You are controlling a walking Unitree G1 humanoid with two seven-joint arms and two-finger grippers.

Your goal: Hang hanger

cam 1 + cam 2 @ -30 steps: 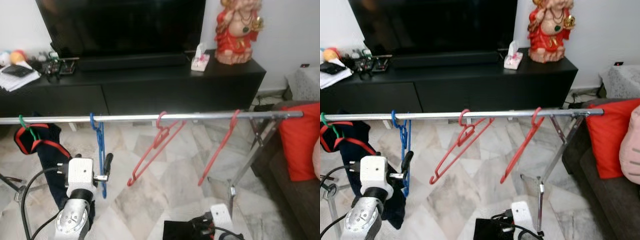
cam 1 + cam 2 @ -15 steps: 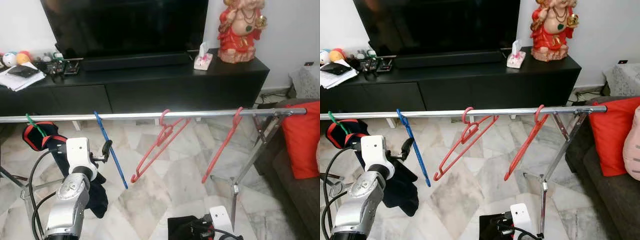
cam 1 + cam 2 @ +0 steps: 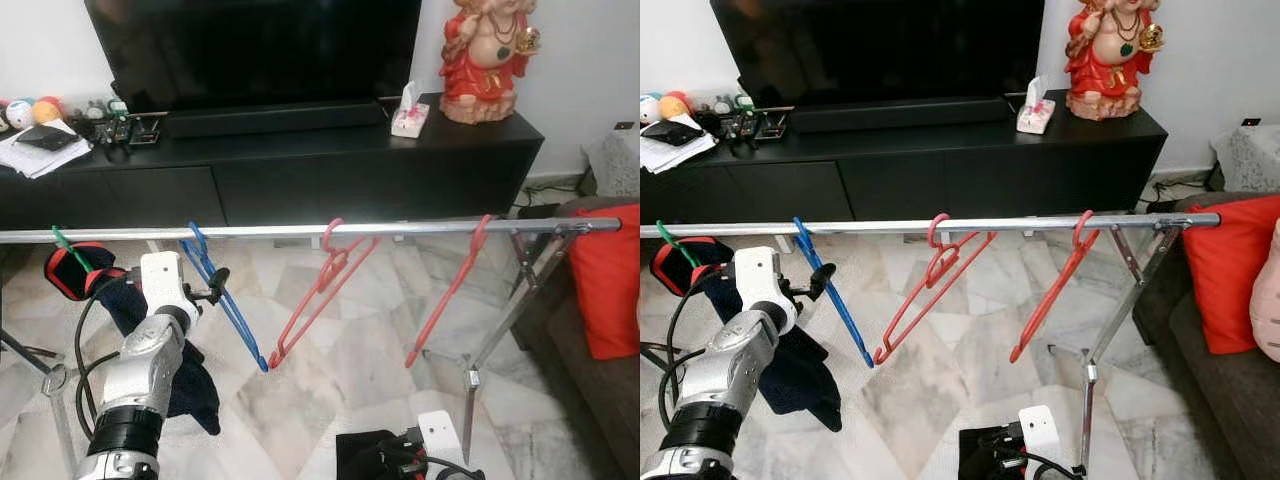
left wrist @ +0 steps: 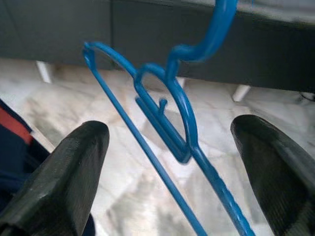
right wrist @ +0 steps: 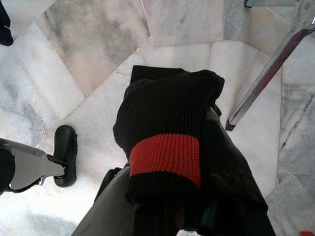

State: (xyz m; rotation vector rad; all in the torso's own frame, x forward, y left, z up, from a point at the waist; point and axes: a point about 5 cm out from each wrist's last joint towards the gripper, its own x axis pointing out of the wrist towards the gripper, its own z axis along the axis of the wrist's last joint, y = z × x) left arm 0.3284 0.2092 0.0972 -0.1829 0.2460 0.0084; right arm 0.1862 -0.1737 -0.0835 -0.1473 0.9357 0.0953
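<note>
marble floor (image 3: pixel 330 370) | blue hanger (image 3: pixel 225 300) on rail (image 3: pixel 300 232) | left gripper (image 4: pixel 172 167) spread wide, empty | right gripper (image 5: pixel 197 216) clamps black garment (image 5: pixel 172 128)

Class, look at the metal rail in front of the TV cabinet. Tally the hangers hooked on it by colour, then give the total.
Green hanger: 1
Blue hanger: 1
Red hangers: 2
Total on the rail: 4
</note>
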